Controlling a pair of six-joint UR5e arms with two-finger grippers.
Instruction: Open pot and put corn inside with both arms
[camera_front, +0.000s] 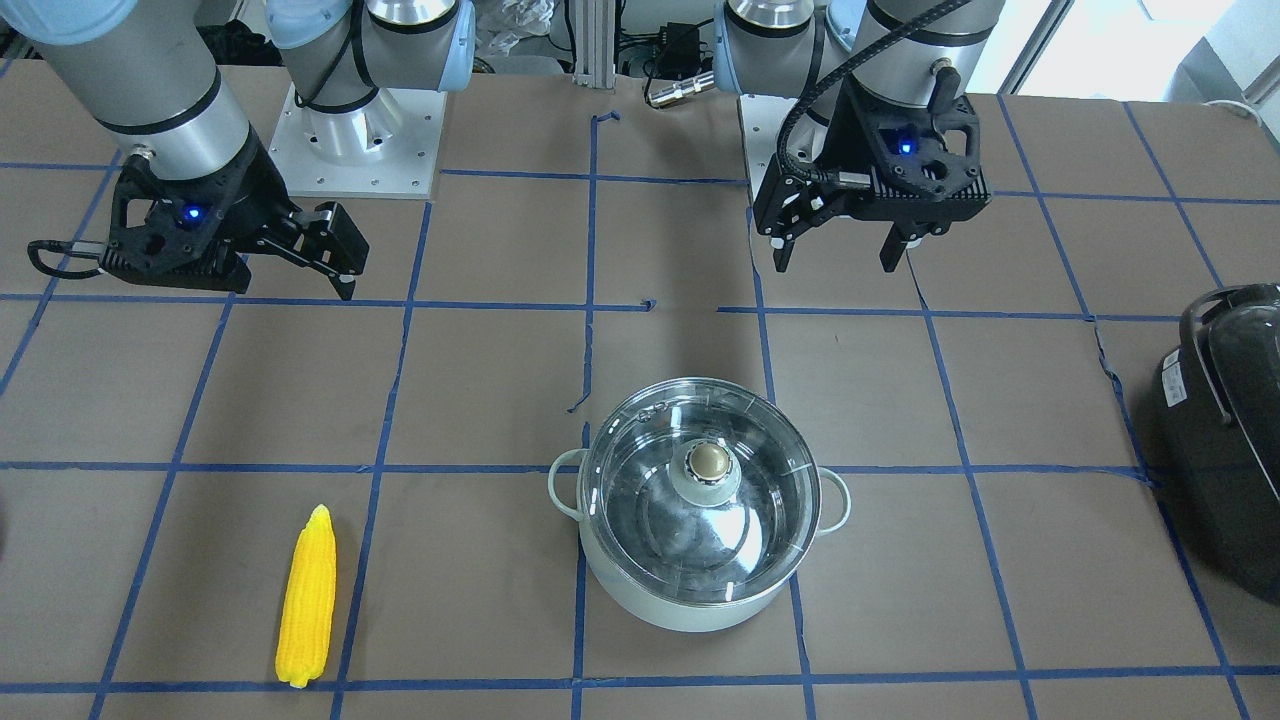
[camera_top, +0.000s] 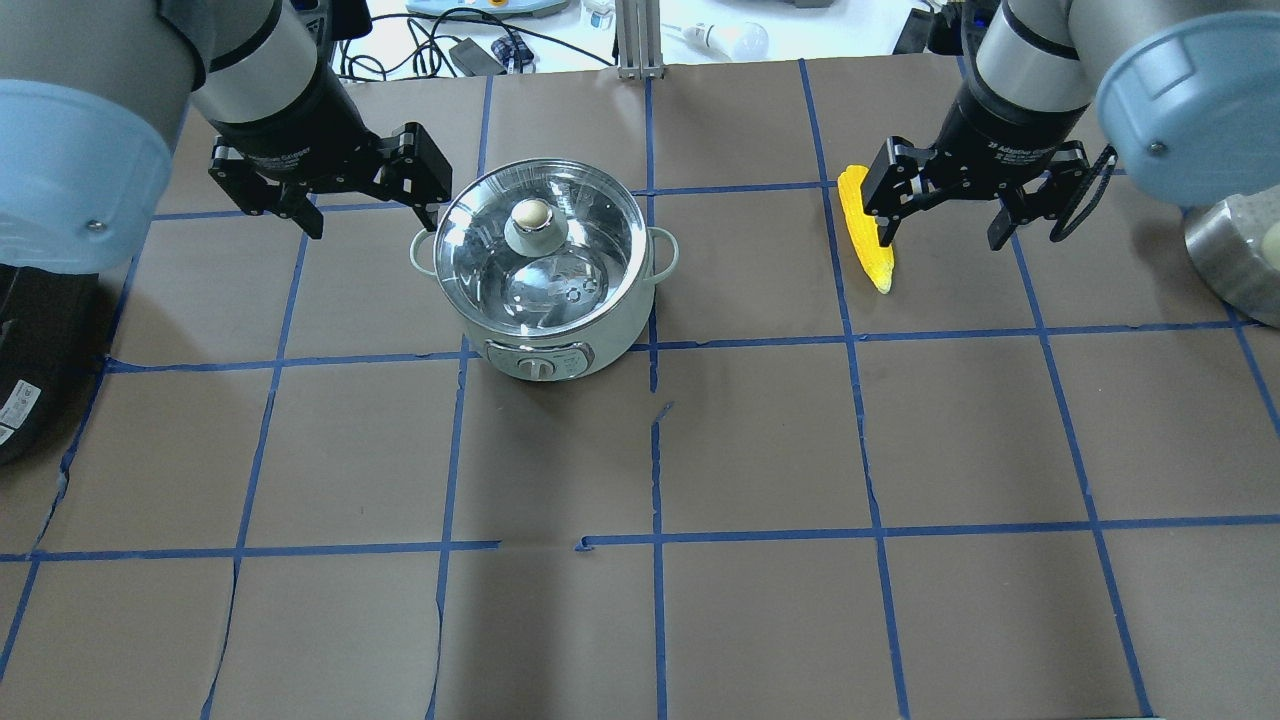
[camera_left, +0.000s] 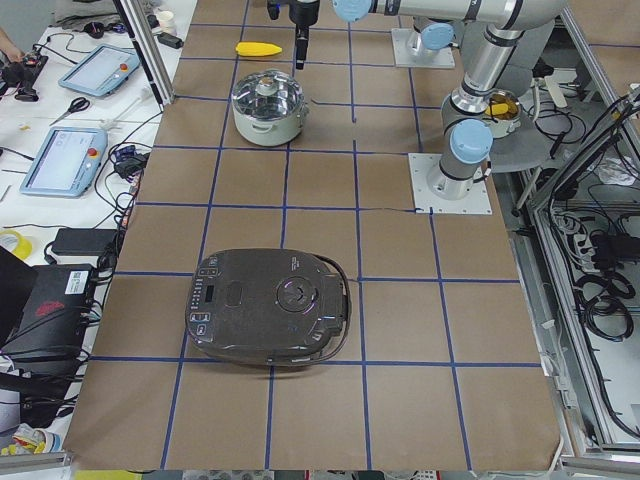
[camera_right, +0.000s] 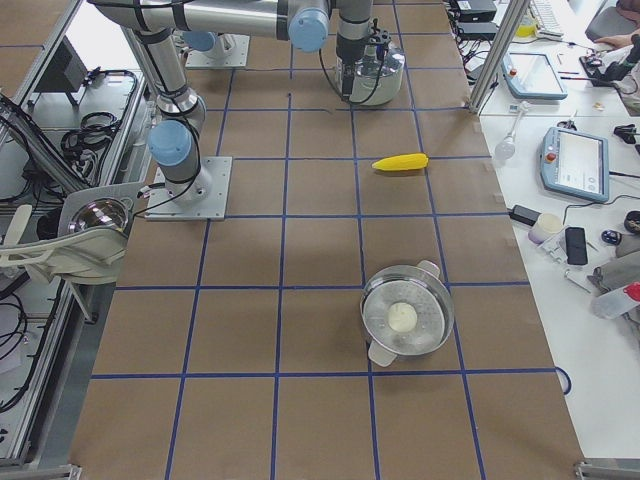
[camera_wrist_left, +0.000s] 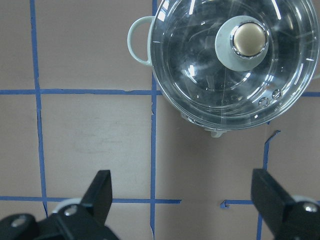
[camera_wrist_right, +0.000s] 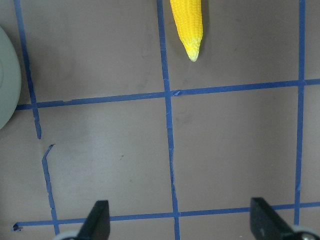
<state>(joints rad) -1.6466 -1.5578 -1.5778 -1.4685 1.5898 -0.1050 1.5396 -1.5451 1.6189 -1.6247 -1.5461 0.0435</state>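
Note:
The pale mint pot (camera_front: 690, 600) stands on the table with its glass lid (camera_front: 650, 500) on, brass knob (camera_front: 709, 461) on top. My left gripper (camera_top: 370, 212) is open and empty, hovering beside the pot (camera_top: 545, 335) on its left. In the left wrist view the lid (camera_wrist_left: 200, 75) shows ahead of my open fingers (camera_wrist_left: 102, 187). The yellow corn (camera_front: 307, 598) lies flat to the pot's right. My right gripper (camera_top: 943, 232) is open and empty above the table beside the corn (camera_top: 872, 252). The corn's tip (camera_wrist_right: 190, 35) shows in the right wrist view.
A large black appliance (camera_front: 1230, 440) sits at the table's left end, also in the exterior left view (camera_left: 270, 320). A steel bowl (camera_top: 1235, 265) stands off the right edge. Blue tape lines grid the brown table (camera_top: 760, 450).

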